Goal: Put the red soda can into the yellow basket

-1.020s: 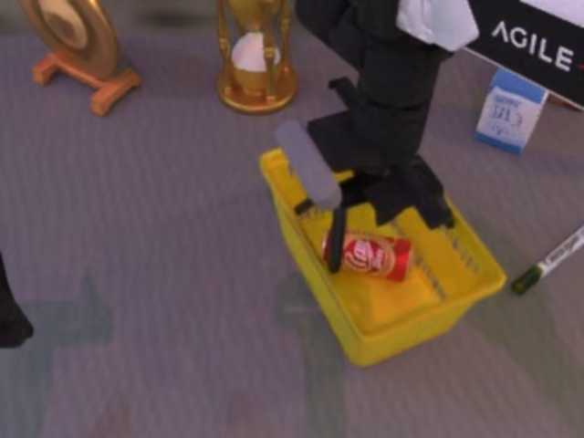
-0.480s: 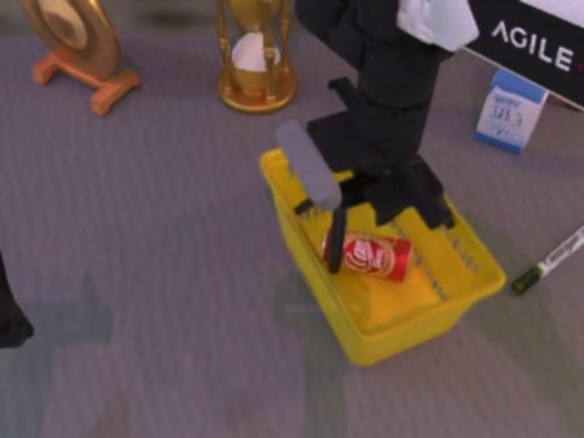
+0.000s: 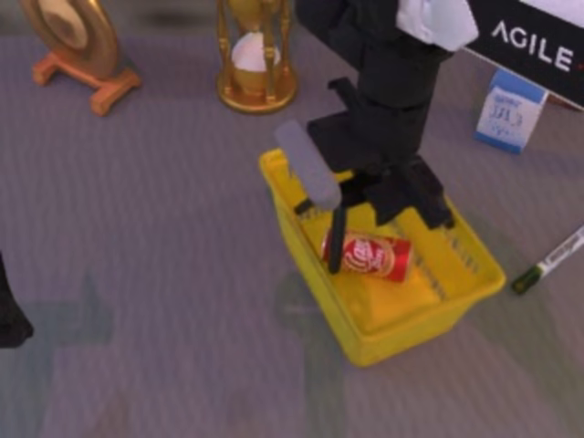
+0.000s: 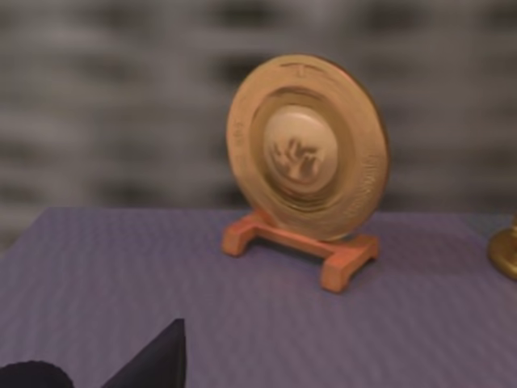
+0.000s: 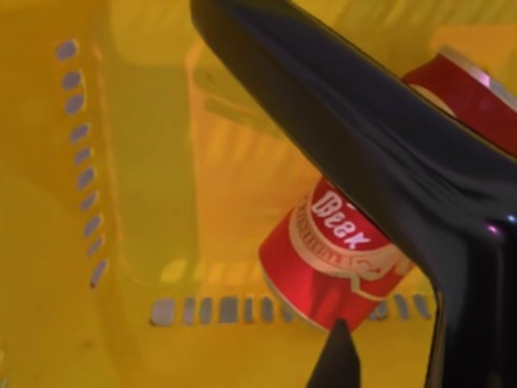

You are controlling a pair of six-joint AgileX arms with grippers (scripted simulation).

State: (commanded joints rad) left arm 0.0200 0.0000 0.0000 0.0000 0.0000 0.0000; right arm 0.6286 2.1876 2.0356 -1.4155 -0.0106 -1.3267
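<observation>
Right arm (image 3: 388, 100): glossy black housing, blocky segments, a white shell panel near its upper end, and a black plate lettered "AGILE" in white. Right tool (image 3: 365, 214): black, with slender dark fingers (image 5: 388, 162) showing a smooth, reflective finish. Left arm (image 3: 11, 315): black, only an edge visible.

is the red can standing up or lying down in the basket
Lying down. The red soda can rests on its side on the floor of the yellow basket, its length running across it, under the right gripper.

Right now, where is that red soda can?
The red soda can lies on its side inside the yellow basket, right of the table's middle in the top view, just below the right claw.
</observation>
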